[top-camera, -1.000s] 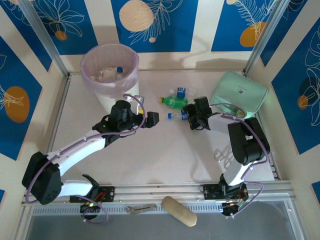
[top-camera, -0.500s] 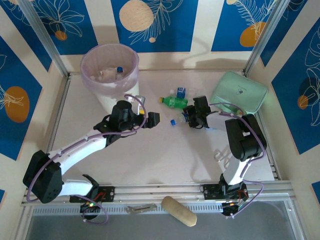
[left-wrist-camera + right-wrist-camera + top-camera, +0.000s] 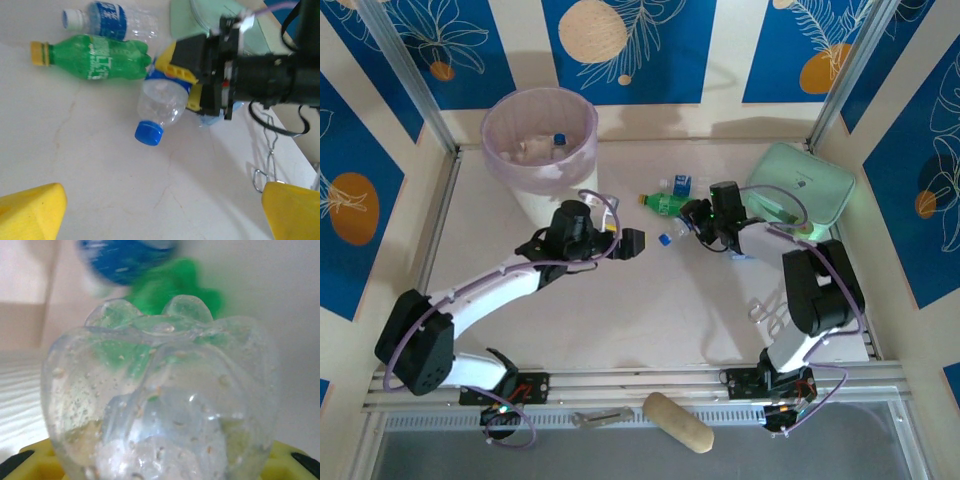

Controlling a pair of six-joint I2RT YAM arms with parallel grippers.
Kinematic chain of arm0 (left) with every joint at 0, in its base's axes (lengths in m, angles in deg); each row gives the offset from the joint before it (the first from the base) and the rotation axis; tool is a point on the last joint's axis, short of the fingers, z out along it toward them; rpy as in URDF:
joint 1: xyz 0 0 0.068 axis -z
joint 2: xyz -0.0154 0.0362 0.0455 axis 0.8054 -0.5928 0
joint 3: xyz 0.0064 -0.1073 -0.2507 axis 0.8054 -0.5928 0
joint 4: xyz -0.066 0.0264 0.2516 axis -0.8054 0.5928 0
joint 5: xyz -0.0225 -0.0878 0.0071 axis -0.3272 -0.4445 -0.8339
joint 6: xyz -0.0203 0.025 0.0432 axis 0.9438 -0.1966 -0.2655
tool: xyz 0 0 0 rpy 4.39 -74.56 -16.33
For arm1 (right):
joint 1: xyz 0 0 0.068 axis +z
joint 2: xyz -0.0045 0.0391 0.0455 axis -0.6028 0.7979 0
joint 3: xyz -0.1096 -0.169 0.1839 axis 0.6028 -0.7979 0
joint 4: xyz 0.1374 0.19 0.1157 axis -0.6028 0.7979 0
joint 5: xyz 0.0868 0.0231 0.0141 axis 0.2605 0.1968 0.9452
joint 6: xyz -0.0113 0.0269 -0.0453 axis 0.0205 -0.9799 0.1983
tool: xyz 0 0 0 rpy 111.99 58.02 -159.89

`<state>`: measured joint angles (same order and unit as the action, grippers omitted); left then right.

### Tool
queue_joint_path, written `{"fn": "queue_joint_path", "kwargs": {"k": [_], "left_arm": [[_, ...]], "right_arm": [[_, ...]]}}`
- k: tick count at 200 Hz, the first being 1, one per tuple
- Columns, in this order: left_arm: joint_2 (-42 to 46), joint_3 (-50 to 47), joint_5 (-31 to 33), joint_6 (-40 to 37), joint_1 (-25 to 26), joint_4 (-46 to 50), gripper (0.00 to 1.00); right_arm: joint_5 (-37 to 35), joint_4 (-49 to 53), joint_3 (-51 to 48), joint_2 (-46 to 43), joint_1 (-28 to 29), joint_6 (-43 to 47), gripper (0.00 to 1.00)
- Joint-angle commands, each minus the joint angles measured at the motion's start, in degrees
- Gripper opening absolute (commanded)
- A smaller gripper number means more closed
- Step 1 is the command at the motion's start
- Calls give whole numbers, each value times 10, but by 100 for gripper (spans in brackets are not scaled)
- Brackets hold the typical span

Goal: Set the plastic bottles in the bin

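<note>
Left wrist view: the right gripper [image 3: 186,79] pinches the base of a clear blue-capped bottle [image 3: 161,107] at mid-table; the left gripper [image 3: 632,240] hangs spread nearby. A green bottle [image 3: 100,59] and a blue-labelled bottle [image 3: 107,17] lie beside it, unbinned; the bin [image 3: 515,165] holds a few.

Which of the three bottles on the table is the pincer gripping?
The clear blue-capped bottle, clamped in the right pincer; the green bottle and white-capped bottle lie free nearby.

The overhead camera looked down from behind on the whole bench [image 3: 650,310]. Both wrist cameras shared the clear bottle [image 3: 162,100]: left from nearby, right pressed against its base.
</note>
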<state>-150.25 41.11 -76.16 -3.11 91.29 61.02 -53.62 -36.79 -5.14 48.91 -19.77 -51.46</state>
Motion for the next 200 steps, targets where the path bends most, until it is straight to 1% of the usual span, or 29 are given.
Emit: {"fn": "queue_joint_path", "kwargs": {"k": [1, 34, 56, 90, 129, 175, 200], "left_arm": [[-24, 31, -62, -3, 14, -16, 100], [-60, 56, -82, -5, 27, -16, 100], [-70, 71, -81, -14, 30, -7, 100], [-66, 83, -63, -40, 30, 19, 100], [-69, 83, -68, -42, 31, 21, 98], [-73, 83, -69, -46, 36, 19, 89], [-70, 81, -68, -50, 37, 21, 79]], "right_arm": [[71, 15, 29, -52, 4, 94, 45], [150, 59, 66, -89, 4, 138, 44], [182, 88, 85, -103, 10, 147, 44], [198, 124, 99, -117, 40, 160, 44], [204, 135, 96, -117, 75, 162, 44], [205, 138, 104, -106, 92, 155, 44], [200, 151, 113, -98, 102, 158, 44]]}}
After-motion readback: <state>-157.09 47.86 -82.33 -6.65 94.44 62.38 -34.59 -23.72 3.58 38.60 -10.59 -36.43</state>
